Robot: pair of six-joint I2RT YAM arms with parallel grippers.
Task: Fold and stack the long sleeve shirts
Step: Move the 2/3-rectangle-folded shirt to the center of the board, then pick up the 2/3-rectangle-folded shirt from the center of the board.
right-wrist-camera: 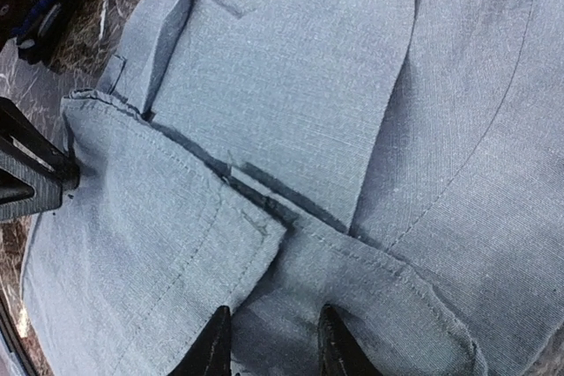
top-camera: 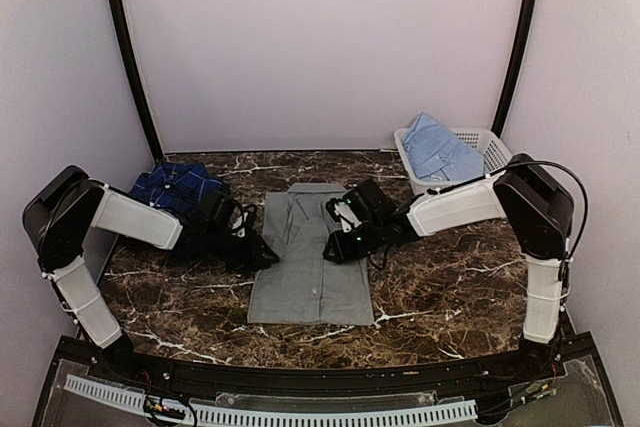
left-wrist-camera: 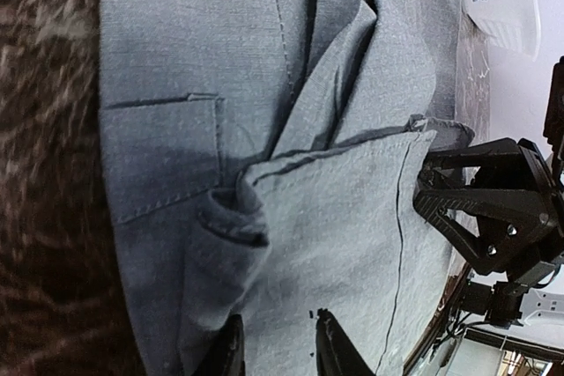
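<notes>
On the dark marble-patterned surface (top-camera: 450, 287), the plain grey collared button-up shirt (top-camera: 308, 267) lies front down in the middle, collar toward the far wall. Its body already forms a narrow rectangle. At the far right stands a white plastic lattice basket (top-camera: 495, 147) with the crumpled light blue shirt (top-camera: 435, 147) inside it. At the far left, well apart from the basket, the navy blue plaid shirt (top-camera: 175, 187) rests as a compact bundle.

The left gripper (left-wrist-camera: 280, 354) sits at the grey shirt's left edge and the right gripper (right-wrist-camera: 269, 350) just right of its middle, facing each other across the cloth. In both wrist views the jaws stand apart with fabric lying loose in the gap, so neither seems to be clamping anything. A grey sleeve panel (left-wrist-camera: 352, 217) is turned in over the back, beside the pocket (left-wrist-camera: 167, 156), with a bunched wrinkle at its corner.

The grey shirt looks mid-fold: the sleeves are in, and the hem end is already folded up toward the collar. The next move likely calls for both jaws to pinch matching edges and carry one end over the other evenly, so the tucked sleeve does not slip out.
</notes>
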